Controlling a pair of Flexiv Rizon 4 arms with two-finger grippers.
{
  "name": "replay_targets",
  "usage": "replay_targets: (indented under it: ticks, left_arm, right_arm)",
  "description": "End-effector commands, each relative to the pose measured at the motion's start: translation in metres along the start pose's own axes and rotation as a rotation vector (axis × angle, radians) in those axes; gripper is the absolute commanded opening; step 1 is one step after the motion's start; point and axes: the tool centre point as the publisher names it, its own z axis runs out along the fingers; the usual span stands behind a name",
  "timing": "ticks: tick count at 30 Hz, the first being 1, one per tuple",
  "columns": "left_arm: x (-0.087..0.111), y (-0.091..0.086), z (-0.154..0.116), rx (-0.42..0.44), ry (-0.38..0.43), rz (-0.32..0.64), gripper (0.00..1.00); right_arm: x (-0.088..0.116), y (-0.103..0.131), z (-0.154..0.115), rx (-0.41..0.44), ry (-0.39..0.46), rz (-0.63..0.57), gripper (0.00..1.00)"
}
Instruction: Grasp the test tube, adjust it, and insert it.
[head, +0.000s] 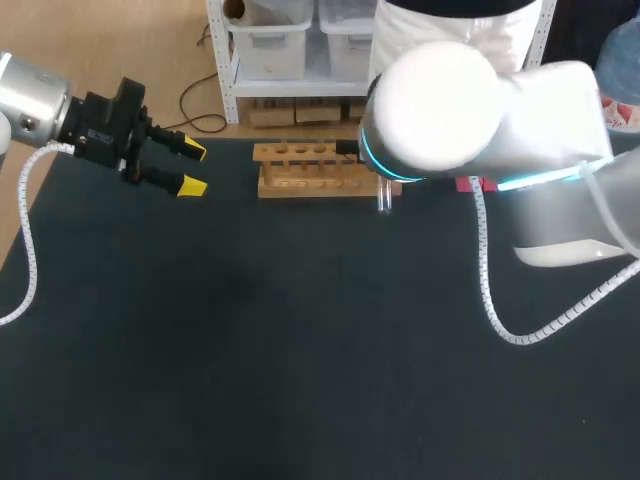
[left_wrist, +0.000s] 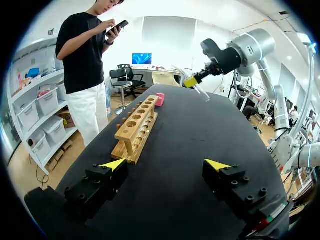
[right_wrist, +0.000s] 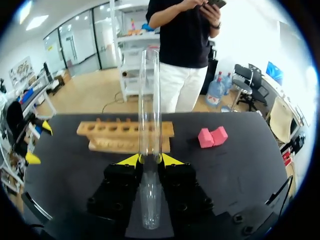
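A clear glass test tube (right_wrist: 149, 115) is held slanted between my right gripper's (right_wrist: 150, 160) yellow tips, which are shut on its lower part. The wooden rack (right_wrist: 125, 135) with its row of holes lies ahead of that gripper on the black table. From the left wrist view, the right gripper (left_wrist: 192, 81) hovers past the rack's (left_wrist: 137, 127) far end with the test tube (left_wrist: 202, 91) slanting from it. In the head view my right arm hides its gripper; only the tube's end (head: 384, 200) shows by the rack (head: 318, 170). My left gripper (head: 185, 165) is open and empty, left of the rack.
A pink block (right_wrist: 212, 136) lies on the table beyond the rack's right end, also seen from the left wrist as the pink block (left_wrist: 160, 99). The black table (head: 300, 350) stretches wide in front of the rack.
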Motion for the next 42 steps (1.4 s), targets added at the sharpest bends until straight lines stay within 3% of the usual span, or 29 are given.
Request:
replay_targets:
  ticks: [1, 14, 25, 34, 42]
  left_arm:
    - [0.001, 0.001, 0.000, 0.001, -0.001, 0.002, 1.00]
    - [0.001, 0.001, 0.000, 0.001, -0.001, 0.002, 1.00]
    - [0.001, 0.001, 0.000, 0.001, -0.001, 0.002, 1.00]
    - [0.001, 0.001, 0.000, 0.001, -0.001, 0.002, 1.00]
    - [0.001, 0.001, 0.000, 0.001, -0.001, 0.002, 1.00]
  right_arm:
    - [0.002, 0.013, 0.005, 0.014, -0.172, 0.050, 0.00]
    - [-0.027, 0.026, 0.001, -0.007, -0.389, 0.164, 0.00]
    - [-0.049, 0.024, 0.000, -0.049, -0.541, 0.164, 0.00]
    - [-0.066, 0.019, 0.016, -0.027, -0.659, 0.114, 0.00]
    - [-0.077, 0.020, 0.034, -0.031, -0.758, 0.158, 0.00]
